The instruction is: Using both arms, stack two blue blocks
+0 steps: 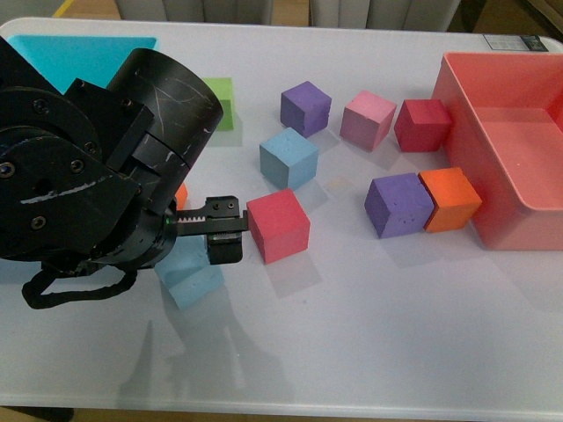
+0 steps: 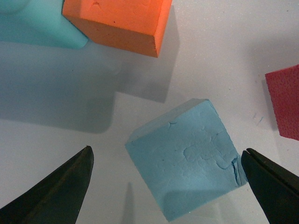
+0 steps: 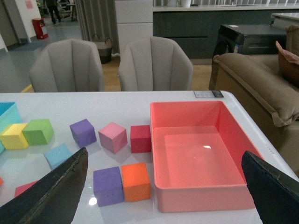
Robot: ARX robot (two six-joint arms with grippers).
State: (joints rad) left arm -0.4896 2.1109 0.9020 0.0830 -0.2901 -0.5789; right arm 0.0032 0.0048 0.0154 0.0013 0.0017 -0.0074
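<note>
One light blue block (image 1: pixel 189 277) lies on the white table under my left arm. In the left wrist view this blue block (image 2: pixel 187 161) sits turned at an angle between the open fingers of my left gripper (image 2: pixel 168 151), with a gap on the left side only. My left gripper (image 1: pixel 220 233) hangs just above it. The other blue block (image 1: pixel 288 158) stands further back, mid-table, and also shows in the right wrist view (image 3: pixel 58 155). My right gripper (image 3: pixel 164 154) is open and empty, high over the table's near right side. It is out of the front view.
A red cube (image 1: pixel 278 225) stands right beside my left gripper. An orange cube (image 2: pixel 121 21) and the turquoise bin (image 1: pixel 79 53) are close behind. Purple cubes (image 1: pixel 305 107) (image 1: pixel 398 204), pink (image 1: pixel 368 119), dark red (image 1: pixel 422 125) and orange (image 1: pixel 450 200) cubes lie near the pink bin (image 1: pixel 528 211).
</note>
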